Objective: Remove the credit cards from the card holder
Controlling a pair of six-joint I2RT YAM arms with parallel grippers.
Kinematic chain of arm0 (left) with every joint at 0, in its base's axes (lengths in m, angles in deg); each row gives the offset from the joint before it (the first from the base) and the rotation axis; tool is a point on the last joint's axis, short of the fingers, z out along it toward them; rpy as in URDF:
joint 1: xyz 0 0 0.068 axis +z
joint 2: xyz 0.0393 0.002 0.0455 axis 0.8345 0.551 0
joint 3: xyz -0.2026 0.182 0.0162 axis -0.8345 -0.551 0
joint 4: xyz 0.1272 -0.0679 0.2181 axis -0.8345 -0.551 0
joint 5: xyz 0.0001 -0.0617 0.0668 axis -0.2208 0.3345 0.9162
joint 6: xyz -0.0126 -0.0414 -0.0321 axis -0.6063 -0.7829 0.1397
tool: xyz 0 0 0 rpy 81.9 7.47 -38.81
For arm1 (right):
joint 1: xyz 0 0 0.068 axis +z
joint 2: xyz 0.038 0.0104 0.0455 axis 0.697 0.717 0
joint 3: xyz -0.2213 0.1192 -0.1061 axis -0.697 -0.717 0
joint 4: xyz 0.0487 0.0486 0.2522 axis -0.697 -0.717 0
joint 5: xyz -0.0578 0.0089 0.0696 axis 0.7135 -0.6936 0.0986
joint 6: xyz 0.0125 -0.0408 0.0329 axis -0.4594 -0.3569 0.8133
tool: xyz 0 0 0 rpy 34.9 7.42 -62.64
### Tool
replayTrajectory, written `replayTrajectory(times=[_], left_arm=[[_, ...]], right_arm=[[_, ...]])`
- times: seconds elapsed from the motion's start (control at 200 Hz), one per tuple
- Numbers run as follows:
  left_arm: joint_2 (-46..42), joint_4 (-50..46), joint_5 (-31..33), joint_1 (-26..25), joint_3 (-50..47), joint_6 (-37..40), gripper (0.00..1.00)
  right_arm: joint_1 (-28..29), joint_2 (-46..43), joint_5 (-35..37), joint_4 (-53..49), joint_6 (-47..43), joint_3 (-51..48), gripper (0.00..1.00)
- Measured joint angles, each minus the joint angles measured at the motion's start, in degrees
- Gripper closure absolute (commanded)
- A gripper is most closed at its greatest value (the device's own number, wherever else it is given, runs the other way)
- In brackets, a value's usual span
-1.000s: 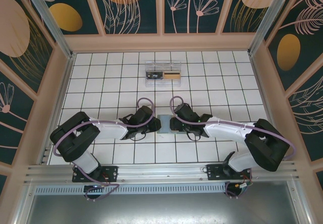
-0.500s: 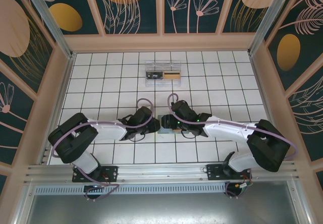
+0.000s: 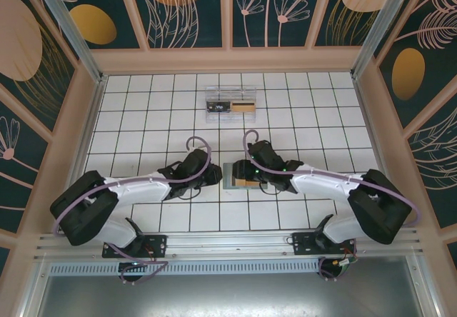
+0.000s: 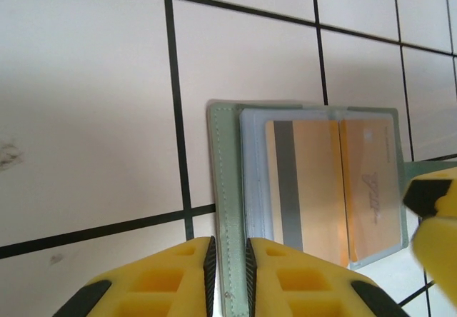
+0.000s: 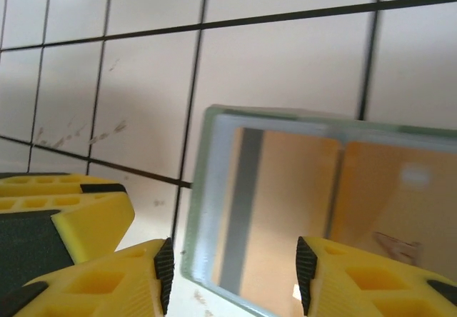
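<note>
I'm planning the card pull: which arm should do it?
Right. The right gripper hangs open over the gold cards, while the left gripper is part open just above the holder's edge.

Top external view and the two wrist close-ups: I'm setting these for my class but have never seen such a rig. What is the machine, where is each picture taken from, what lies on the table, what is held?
Two robot arms are bolted at the near edge of a white tiled table, each ending in a yellow two-finger gripper. The wide picture looks down from above and behind them; each close-up comes from a camera on one wrist. Between the grippers lies the card holder, open, with tan credit cards in its pockets. The left gripper is part open just above the holder's grey-green edge. The right gripper hangs over the holder, jaws apart; whether it touches anything I cannot tell. Farther back stands a clear plastic box holding a dark and a tan item.
</note>
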Motion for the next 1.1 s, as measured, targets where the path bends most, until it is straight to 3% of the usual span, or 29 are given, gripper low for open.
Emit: replayTrajectory(times=[0.065,0.205,0.576,1.096], left_arm=[[1.7,0.98,-1.16,0.0,0.66,0.11,0.79],[4.42,2.54,-3.15,0.0,2.45,0.74,0.8],[10.56,5.25,-6.29,0.0,4.26,1.29,0.83],[12.28,8.02,-7.32,-0.13,4.22,1.03,0.85]], right_arm=[[-1.14,-1.2,0.09,0.02,0.46,-1.2,0.65],[-3.41,-2.12,-1.2,0.83,0.94,-3.37,0.75],[-4.59,0.66,-5.35,2.43,1.29,-4.52,0.75],[-4.83,4.17,-6.78,3.19,1.29,-4.26,0.74]])
